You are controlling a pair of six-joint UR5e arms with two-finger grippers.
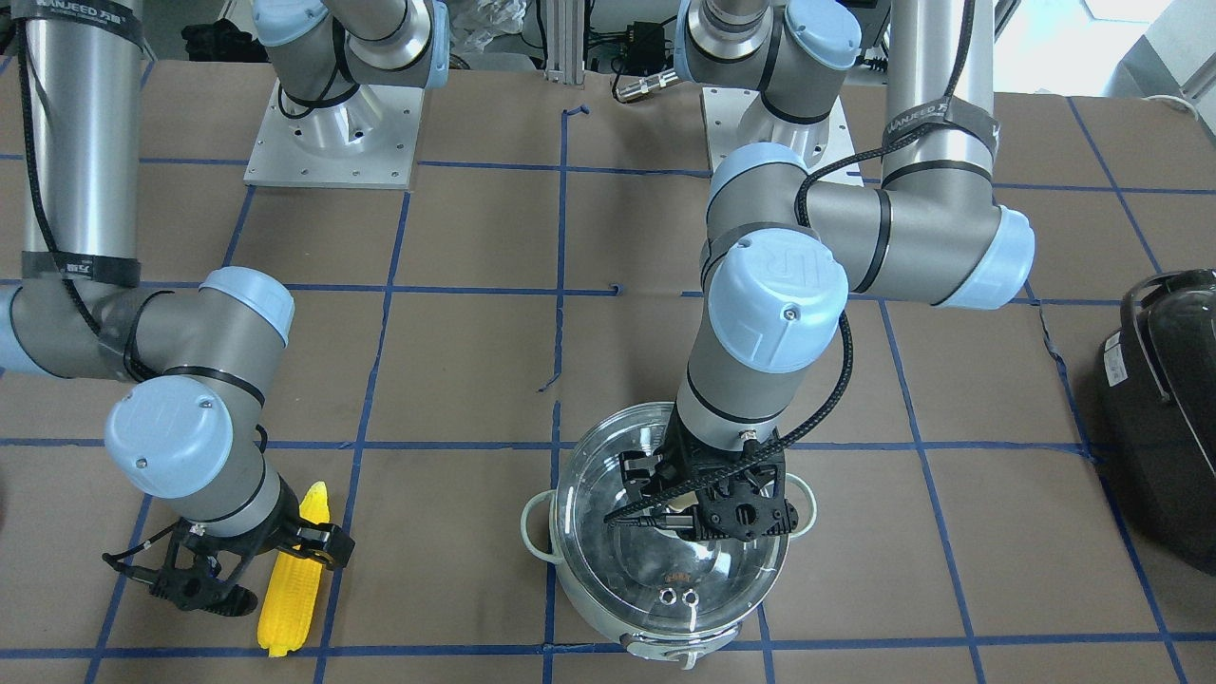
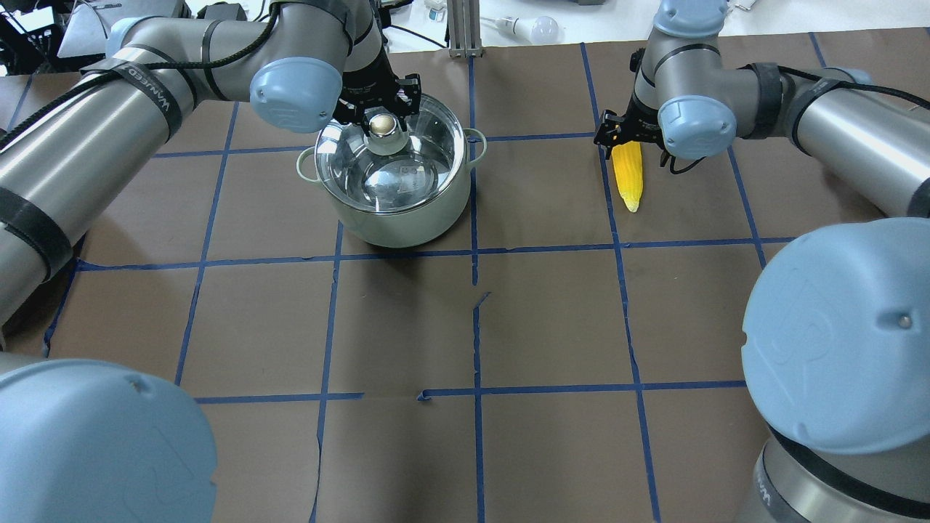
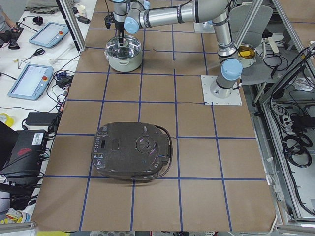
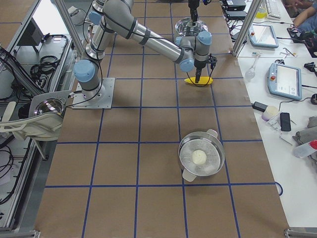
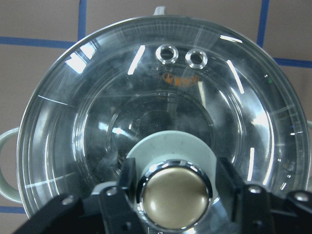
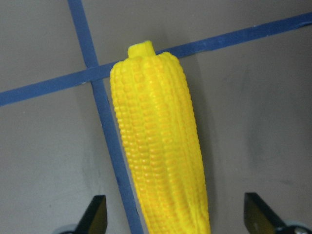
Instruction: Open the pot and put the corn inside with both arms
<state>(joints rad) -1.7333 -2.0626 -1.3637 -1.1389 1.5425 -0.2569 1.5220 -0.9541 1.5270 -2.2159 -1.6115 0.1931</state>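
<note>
Pot (image 2: 407, 218), lid (image 5: 146, 97) on. L gripper (image 5: 178, 183) down over knob (image 2: 383, 125), fingers close either side; can't tell if clamped. Corn (image 6: 161, 146) flat on table (image 2: 552, 305), well apart from pot, on robot's right of it. R gripper (image 6: 178, 217) over corn, fingers (image 6: 97, 214) wide, holding nothing. Risks: off-ctr pinch, round knob slips, lid drops back on pot; one finger touching first may roll corn.

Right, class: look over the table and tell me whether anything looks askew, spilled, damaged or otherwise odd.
Nothing spilled or broken. The glass lid sits squarely on the pot; the corn lies flat on the table. One blemish: the blue tape line is broken and curled near the table's middle.
</note>
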